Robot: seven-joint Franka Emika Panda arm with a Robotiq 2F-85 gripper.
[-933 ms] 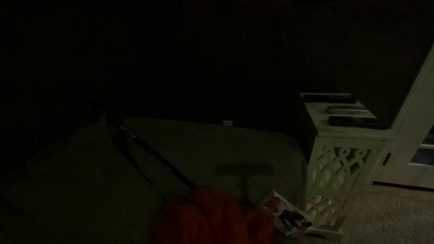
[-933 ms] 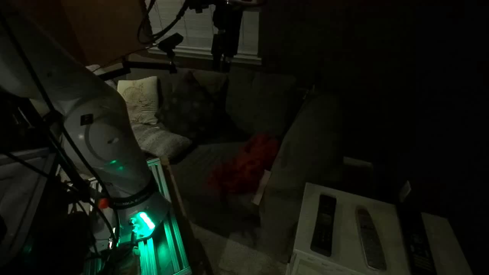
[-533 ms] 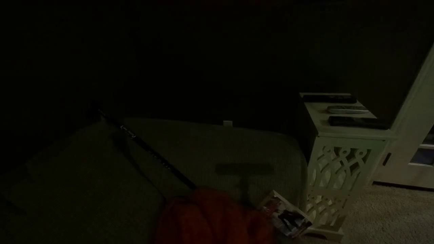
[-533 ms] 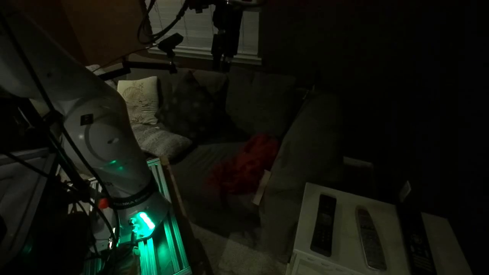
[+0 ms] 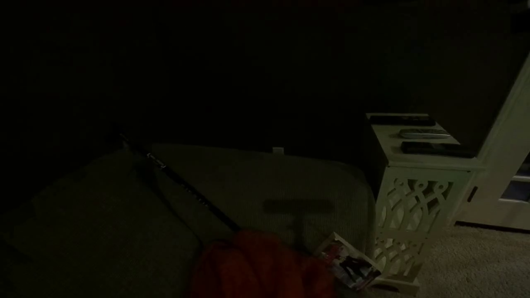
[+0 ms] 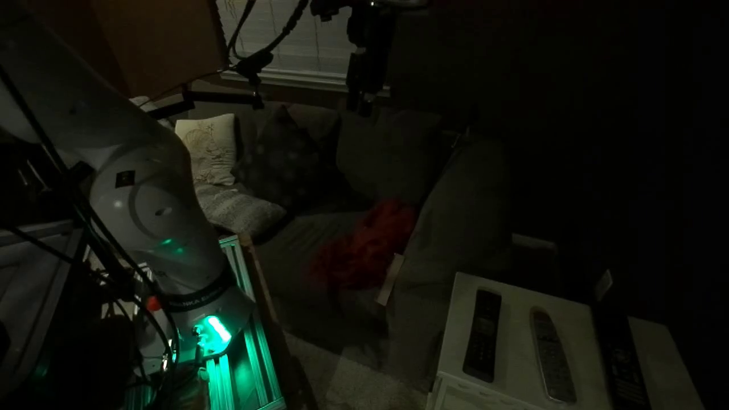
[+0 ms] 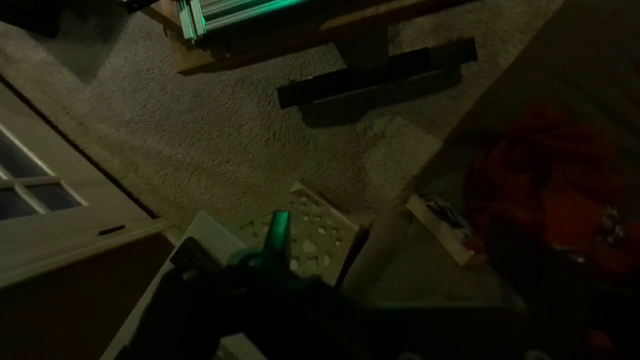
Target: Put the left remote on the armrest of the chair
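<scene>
exterior view, far left of frame: pale robot arm (image 6: pixel 154 171). next, upper left: pillows (image 6: pixel 208 149) on the chair (image 6: pixel 307 236). upper mid: gripper (image 6: pixel 360 105), pointing down, well apart from the white table (image 6: pixel 515 341). can't make out the jaw spread: v. dark, only one finger (image 7: pixel 278 232) clear in wrist view. centre: red cloth (image 6: pixel 370 245) on the chair. right of centre: the chair's armrest (image 6: pixel 455 210), goal of the task. lower right, on the table: left remote (image 6: pixel 483 336), dark, flat, prob the one meant; then middle remote (image 6: pixel 552 356) & right remote (image 6: pixel 623 364); all three there, so none in the grip.

step in hand, prob: approach to left remote. for a good job: swing toward lower right of frame, stop over the remote's mid, fingers astride its narrow width, spread wider than that before descent. go down slow & vertical; thin item, so tips almost to the table w/o pressing. mind the middle remote alongside. squeeze gently, lift straight up, then across to armrest. lay flat, release low; soft top, prob easy to slide off.
</scene>
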